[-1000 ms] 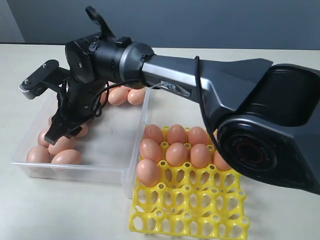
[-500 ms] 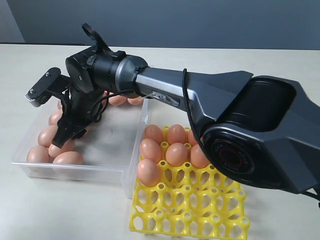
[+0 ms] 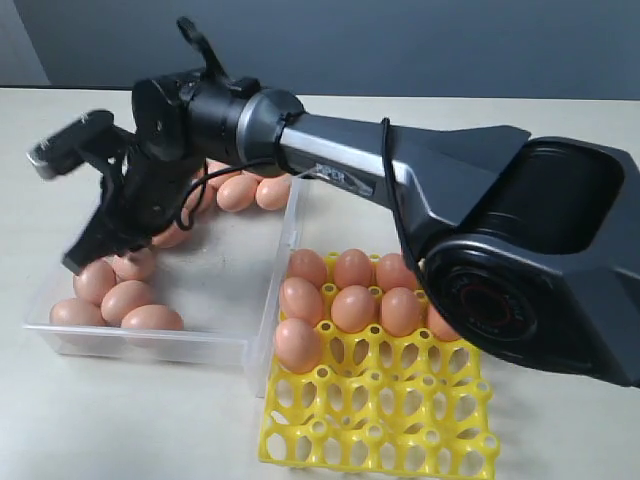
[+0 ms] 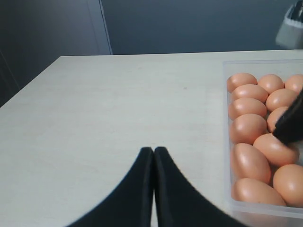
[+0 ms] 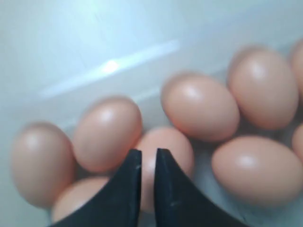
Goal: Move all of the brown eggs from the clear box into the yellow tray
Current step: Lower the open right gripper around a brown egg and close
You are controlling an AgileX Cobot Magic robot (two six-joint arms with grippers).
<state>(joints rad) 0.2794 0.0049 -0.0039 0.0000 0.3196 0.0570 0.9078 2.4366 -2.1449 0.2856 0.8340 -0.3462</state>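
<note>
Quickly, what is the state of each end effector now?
Left end effector: closed, holding nothing.
Right end effector: nearly closed over the brown eggs, gripping none.

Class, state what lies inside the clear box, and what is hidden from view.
Brown eggs lie in the clear box, grouped at its near-left corner and far end. The right gripper and arm cover some.
</note>
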